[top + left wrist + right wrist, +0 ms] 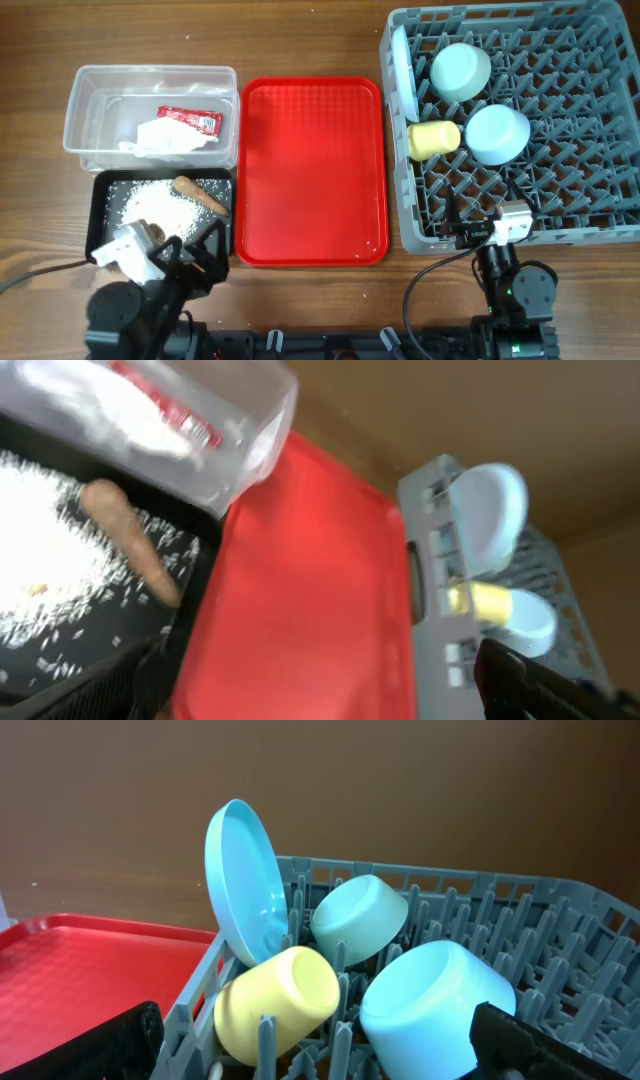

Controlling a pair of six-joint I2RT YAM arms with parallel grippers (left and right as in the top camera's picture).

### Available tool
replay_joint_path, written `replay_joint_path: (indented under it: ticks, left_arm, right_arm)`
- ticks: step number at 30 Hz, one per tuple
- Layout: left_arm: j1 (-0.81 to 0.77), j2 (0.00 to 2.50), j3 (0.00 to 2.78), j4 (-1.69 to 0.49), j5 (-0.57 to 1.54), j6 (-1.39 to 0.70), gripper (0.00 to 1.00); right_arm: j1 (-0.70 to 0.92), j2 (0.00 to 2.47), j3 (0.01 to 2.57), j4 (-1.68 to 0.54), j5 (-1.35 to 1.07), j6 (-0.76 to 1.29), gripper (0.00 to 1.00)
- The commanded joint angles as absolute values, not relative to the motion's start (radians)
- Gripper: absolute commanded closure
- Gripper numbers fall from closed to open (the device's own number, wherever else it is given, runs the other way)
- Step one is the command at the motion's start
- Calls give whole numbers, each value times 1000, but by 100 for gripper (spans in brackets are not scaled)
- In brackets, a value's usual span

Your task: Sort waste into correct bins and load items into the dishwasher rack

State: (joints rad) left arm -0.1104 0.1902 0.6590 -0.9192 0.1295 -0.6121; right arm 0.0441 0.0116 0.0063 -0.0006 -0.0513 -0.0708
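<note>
The grey dishwasher rack [580, 110] holds the round light blue plate [400, 70] on edge, the pale green bowl [460, 70], the yellow cup [433, 140] and the light blue bowl [497, 133]. The clear tub [80, 110] holds the red sauce packet [190, 118] and crumpled white paper [165, 140]. The black tray [97, 200] holds rice grains [155, 205] and a brown scrap [200, 195]. My left gripper [320, 700] is open and empty by the black tray's near right corner. My right gripper [320, 1055] is open and empty at the rack's near edge, facing the cup [275, 1000] and blue bowl [430, 1005].
The flat red serving tray [312, 170] lies between the bins and the rack with nothing on it. The rack's right half shows only bare pegs. Both arm bases stand at the table's near edge. A black cable runs off to the left.
</note>
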Motion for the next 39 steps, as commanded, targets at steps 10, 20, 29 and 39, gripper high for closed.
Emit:
replay_joint_path:
  ticks: [10,20,29,39]
  left_arm:
    - [-116,8,67,46,114,-573,0]
    - [-146,3,6,-68,115,-141,0]
    - [-65,3,6,-68,120,206,0]
    - [-22,3,6,-67,126,229,0]
  right_arm:
    - [41,4,5,2,-45,-79,0]
    - [41,4,5,2,-45,-79,0]
    - [41,4,5,2,-45,-79,0]
    - [41,4,5,2,-45,-79,0]
